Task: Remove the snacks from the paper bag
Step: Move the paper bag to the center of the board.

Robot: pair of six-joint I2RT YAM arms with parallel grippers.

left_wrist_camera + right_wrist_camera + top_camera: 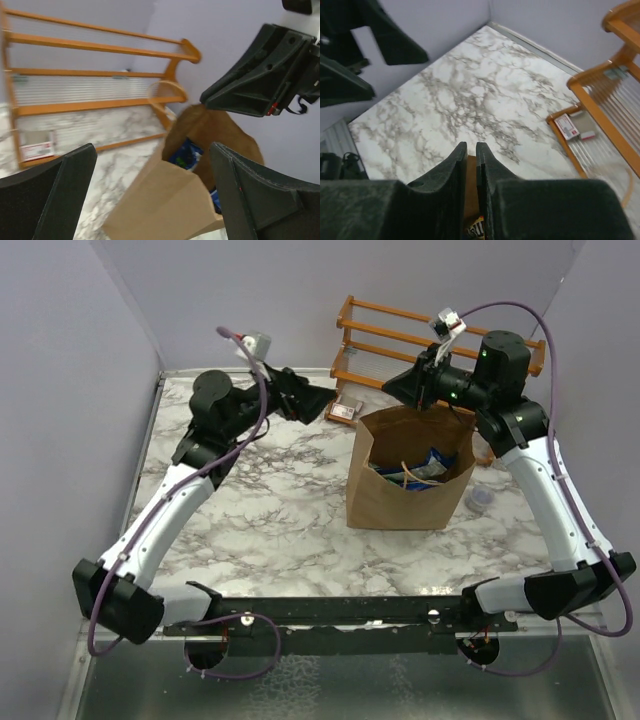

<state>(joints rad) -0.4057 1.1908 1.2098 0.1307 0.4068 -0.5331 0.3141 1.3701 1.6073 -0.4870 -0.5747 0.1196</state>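
A tall brown paper bag (400,502) stands upright and open, right of centre on the marble bench (270,500). It is thin and creased, likely light enough to tip or slide, so its top rim seems the place to steady it. Inside lie the snacks (432,462), a blue foil packet uppermost, probably light, crinkly and slippery, best pinched at a flat sealed edge. The right gripper (471,146) is nearly closed just above the bag's back rim with nothing between its fingers, while the left gripper (152,150), spread wide and empty, faces the bag's mouth from nearby.
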